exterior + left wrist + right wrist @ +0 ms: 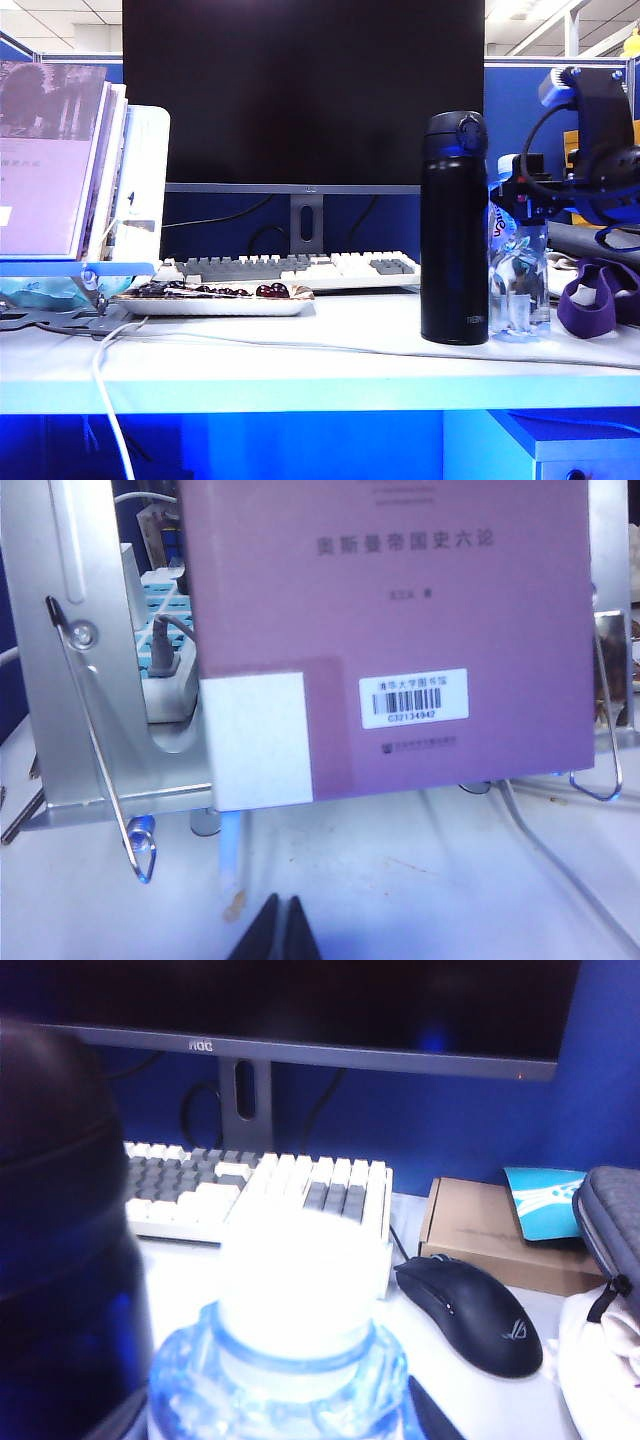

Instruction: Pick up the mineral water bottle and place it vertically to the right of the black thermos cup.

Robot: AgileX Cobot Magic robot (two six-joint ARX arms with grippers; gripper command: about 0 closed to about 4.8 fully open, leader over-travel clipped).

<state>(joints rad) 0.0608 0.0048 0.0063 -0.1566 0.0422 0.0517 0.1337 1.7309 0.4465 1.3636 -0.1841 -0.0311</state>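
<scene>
Already upright, bottle point(518, 285) stands touching thermos point(454, 228) on its right. Right gripper point(280, 1422) straddles its neck, jaws spread; a snagged withdrawal could topple both. Left gripper point(279, 930) near book point(390, 630), jaws together.

The mineral water bottle point(519, 280) stands right of the black thermos cup point(454, 230).

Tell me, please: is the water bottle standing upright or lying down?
Upright. The water bottle stands on its base on the table, cap up, right of the black thermos, at the right gripper.
</scene>
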